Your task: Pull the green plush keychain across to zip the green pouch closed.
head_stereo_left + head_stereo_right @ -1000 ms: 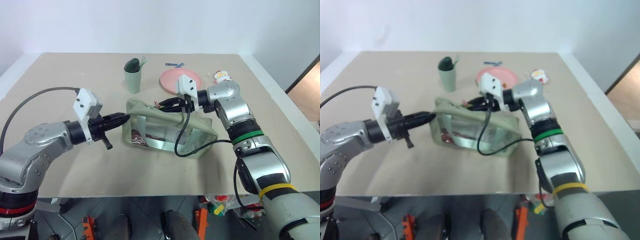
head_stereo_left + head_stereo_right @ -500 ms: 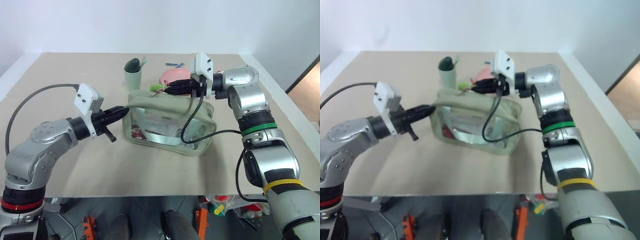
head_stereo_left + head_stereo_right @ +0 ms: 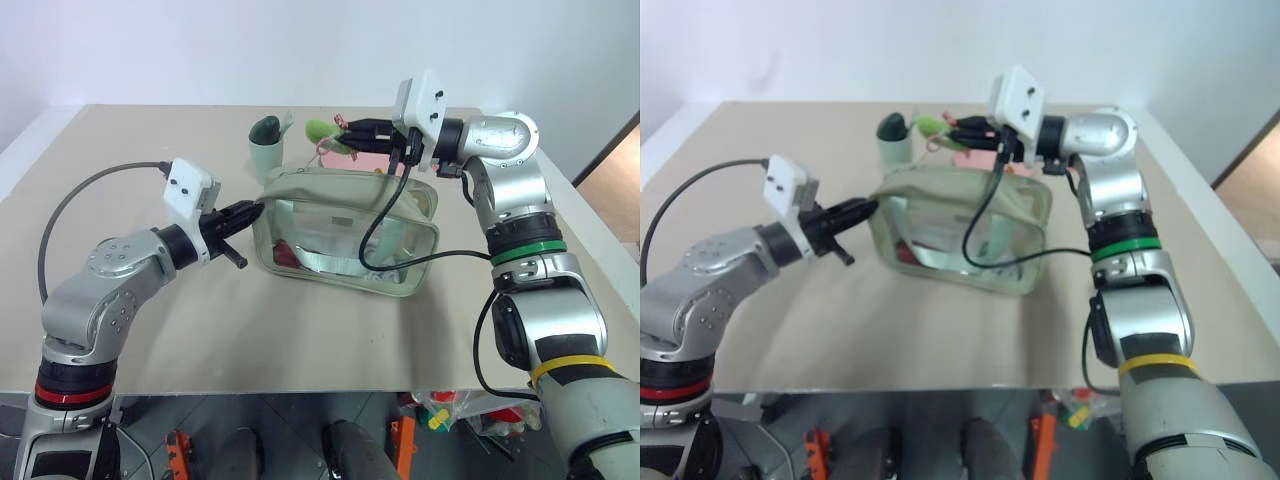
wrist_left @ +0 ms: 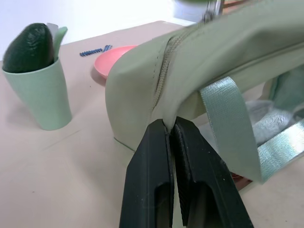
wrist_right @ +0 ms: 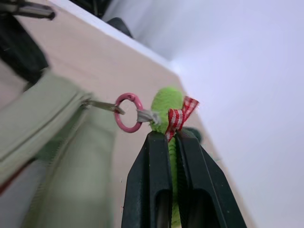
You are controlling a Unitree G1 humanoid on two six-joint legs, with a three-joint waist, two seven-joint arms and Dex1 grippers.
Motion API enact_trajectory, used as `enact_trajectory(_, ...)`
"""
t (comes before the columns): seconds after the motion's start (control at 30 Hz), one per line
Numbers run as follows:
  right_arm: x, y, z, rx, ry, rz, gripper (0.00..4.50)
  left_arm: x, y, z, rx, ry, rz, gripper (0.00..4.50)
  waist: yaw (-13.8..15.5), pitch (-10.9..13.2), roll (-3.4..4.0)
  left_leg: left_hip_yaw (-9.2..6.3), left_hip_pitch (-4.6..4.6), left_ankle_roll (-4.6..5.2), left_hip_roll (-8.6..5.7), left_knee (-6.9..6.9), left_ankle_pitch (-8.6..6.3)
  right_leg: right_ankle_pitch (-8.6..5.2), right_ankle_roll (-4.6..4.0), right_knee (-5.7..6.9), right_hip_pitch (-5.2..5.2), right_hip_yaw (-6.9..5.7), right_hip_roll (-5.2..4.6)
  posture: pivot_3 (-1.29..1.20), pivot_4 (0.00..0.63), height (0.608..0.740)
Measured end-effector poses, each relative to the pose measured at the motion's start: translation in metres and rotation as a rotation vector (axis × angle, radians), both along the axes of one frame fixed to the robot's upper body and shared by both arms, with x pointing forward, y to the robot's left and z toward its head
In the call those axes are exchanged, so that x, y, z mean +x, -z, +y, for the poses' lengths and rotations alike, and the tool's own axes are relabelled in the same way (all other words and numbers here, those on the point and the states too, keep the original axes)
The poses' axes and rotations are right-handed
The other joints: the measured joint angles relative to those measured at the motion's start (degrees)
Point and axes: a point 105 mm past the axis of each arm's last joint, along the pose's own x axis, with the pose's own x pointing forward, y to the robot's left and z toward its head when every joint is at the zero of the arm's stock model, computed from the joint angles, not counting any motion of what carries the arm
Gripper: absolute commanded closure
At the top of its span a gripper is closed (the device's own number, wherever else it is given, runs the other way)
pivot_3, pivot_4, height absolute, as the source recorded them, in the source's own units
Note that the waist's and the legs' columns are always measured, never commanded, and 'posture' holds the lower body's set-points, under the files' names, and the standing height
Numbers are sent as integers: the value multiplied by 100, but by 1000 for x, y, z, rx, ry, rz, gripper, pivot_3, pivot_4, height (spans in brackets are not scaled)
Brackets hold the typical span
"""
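Soft lime plush — the green plush keychain [image 5: 167, 107] squashes easily, so the right hand [image 5: 170, 137] clamps it near its pink ring, above the green pouch [image 3: 345, 225]. The left hand [image 4: 170, 130] pinches the pouch's limp fabric end above the tabletop [image 3: 300, 330] — light, floppy, needing that anchor.

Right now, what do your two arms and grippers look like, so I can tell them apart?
Both arms are silver metal, each ending in a white camera block and two black fingers. The left gripper trails a grey cable, its arm banded red. The right gripper trails a black cable, its arm banded green and yellow.
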Motion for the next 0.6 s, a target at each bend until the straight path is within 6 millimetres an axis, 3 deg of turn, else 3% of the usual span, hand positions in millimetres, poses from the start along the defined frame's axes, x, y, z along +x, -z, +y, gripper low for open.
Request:
enact_trajectory(0.3, 10, 0, -12, 23, 92, -40, 4475, 5, -6, 6, 36, -43, -45, 4500, 2, 0, 0, 1, 0, 0, -1, -2, 0, 0, 1, 0, -1, 3, -1, 0, 150, 740)
enact_trajectory(0.6, 16, -5, -59, 25, 264, -116, 4475, 18, -1, 36, 94, -185, -46, 4500, 5, 0, -1, 4, -1, 0, -9, -2, 0, -1, 2, -1, -1, 7, -8, 0, 150, 740)
